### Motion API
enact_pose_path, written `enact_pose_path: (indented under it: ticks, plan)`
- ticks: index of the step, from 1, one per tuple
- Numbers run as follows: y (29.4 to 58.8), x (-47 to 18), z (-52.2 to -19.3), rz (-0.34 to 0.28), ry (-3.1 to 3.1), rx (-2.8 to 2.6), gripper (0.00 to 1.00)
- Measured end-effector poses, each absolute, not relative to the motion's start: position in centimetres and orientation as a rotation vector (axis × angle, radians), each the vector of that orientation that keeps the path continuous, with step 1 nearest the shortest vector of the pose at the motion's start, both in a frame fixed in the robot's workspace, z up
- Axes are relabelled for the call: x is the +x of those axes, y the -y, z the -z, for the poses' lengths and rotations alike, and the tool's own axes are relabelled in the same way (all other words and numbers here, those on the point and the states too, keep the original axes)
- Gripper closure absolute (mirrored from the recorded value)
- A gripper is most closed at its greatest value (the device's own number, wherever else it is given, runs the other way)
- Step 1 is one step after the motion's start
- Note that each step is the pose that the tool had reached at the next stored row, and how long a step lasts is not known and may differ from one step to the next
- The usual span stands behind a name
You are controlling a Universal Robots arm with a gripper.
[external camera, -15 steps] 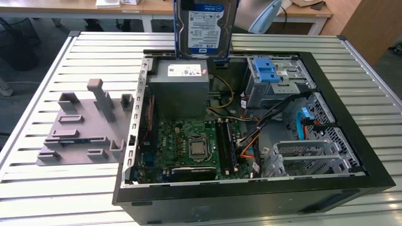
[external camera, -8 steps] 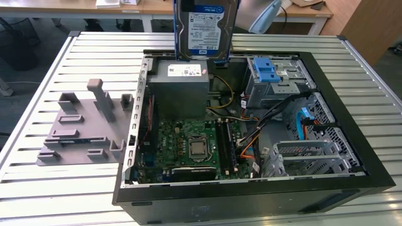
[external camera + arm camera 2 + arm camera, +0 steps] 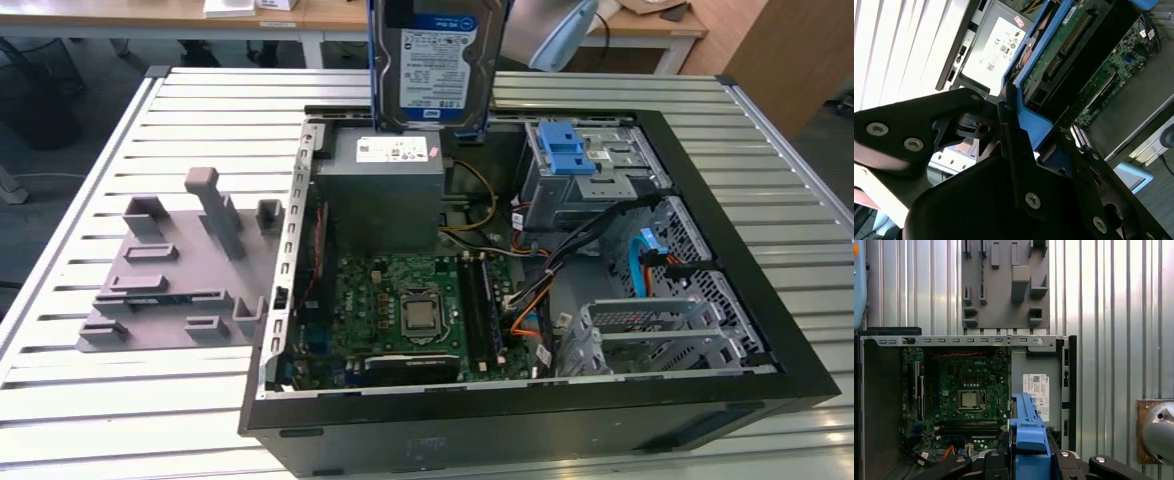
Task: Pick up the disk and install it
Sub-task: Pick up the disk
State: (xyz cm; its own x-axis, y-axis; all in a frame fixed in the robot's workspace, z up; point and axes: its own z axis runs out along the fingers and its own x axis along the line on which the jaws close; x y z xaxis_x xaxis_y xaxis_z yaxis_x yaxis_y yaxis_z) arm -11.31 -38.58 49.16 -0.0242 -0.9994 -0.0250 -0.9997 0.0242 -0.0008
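The end effector (image 3: 1029, 464) is clamped on the disk (image 3: 1027, 426). In both wrist views its black fingers (image 3: 1013, 131) press against either side of the disk's blue plastic carrier frame, with the frame filling the gap between them. In the second wrist view the green circuit board on the underside of the disk (image 3: 1074, 45) runs away from the end effector (image 3: 1041, 139) along that blue frame.

In the exterior view the disk (image 3: 438, 60) hangs upright in the air, with its white-and-blue label facing the camera and its upper part cut off by the picture's edge. It sits over the far end of the open computer case (image 3: 534, 425). Its lower edge is just above the grey power-supply box (image 3: 380, 190) and its white sticker; I cannot tell whether the two touch.

Inside the case, the green motherboard (image 3: 407, 300) lies nearer the camera than the power-supply box. To the exterior view's right is a grey metal cage with a blue latch (image 3: 577, 160), with cables trailing below it. The case rests on a slatted metal desk (image 3: 160, 420). A grey moulded fixture (image 3: 174, 270) lies on the desk beside the case, to the exterior view's left.
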Motion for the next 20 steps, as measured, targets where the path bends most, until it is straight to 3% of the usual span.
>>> enact_pose_path:
  ticks: [20]
  plan:
    - [40.5,-11.3,-49.1,-0.026,-2.235,-2.181,0.63]
